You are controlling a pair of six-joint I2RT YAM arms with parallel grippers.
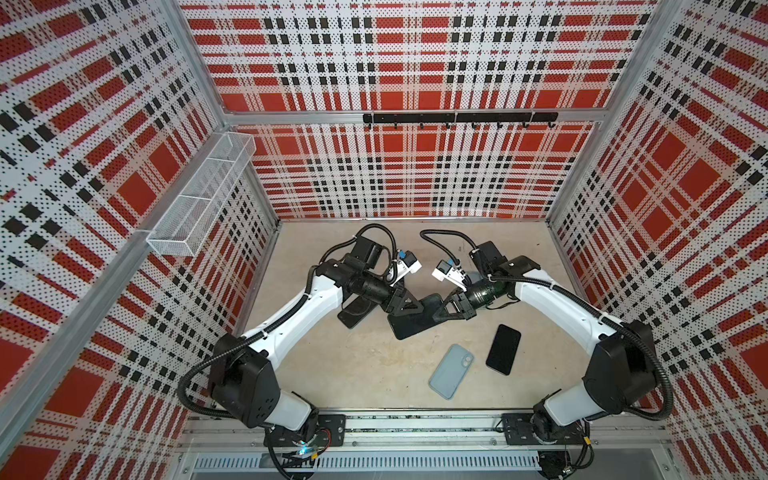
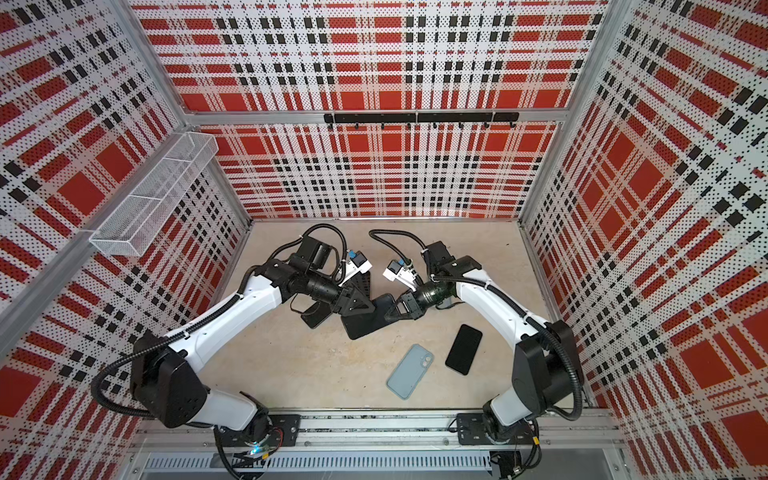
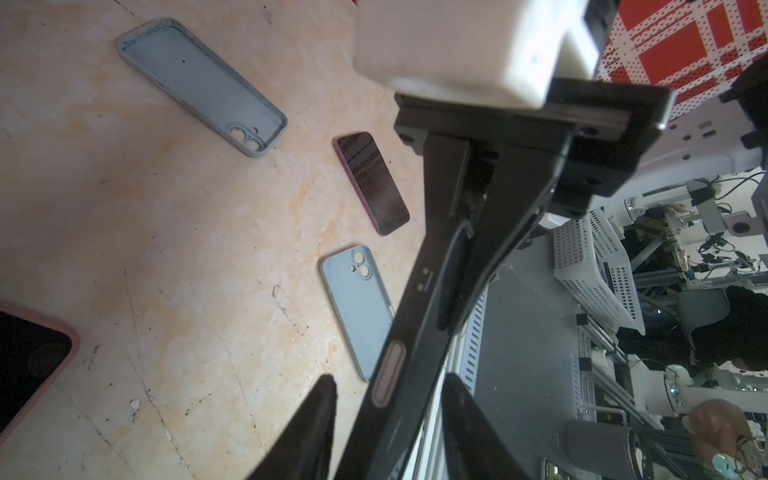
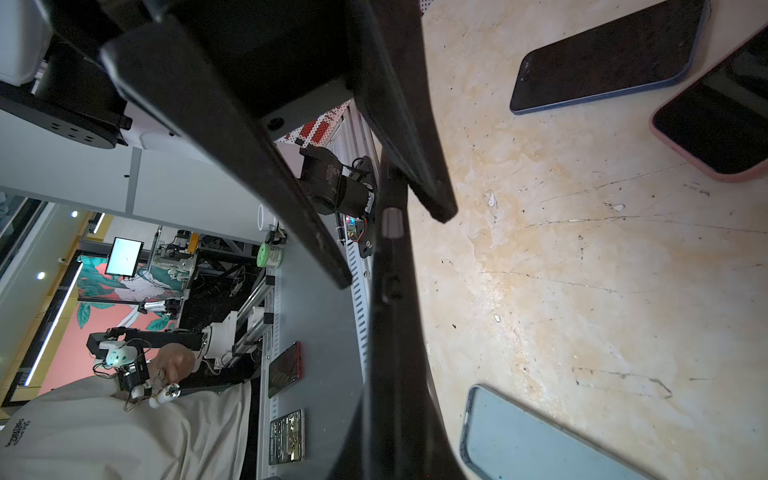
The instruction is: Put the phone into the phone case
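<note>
- Found the black case (image 1: 411,324) in the middle of the worktop (image 1: 353,374), between the two arms, broad face up in both top views and edge-on in both wrist views.
- Saw the right gripper (image 4: 392,247) at one end of it, jaws pressed onto the case, pinching it through its thickness.
- Saw the left gripper (image 3: 390,380) at the other end, jaws spread astride the case's edge, with a strip of worktop visible between one of the fingers (image 3: 318,419) and the case.
- Could not make out any contents of the black case: saw only its rim, a side button and a round ring on one face.
- Found the dark phone (image 1: 503,349) lying flat and screen up on the worktop, outside every case, near the right arm and just beside the pale blue case (image 1: 451,371).
- Noted that pale blue case lying back up, camera cut-out at the end nearer the grippers, inside hidden.
- Picked out the grey case (image 3: 199,83) in the left wrist view, hollow side up, bare floor dotted with a few dark specks.
- Picked out, in the right wrist view, a blue-rimmed phone (image 4: 606,58) and a pink-rimmed phone (image 4: 723,116), screens up, just beside each other; could not tell rim from case on either.
- Noted the wire basket (image 1: 199,199) hung on the left wall, split by dividers, with only the wall's plaid visible through the mesh.
</note>
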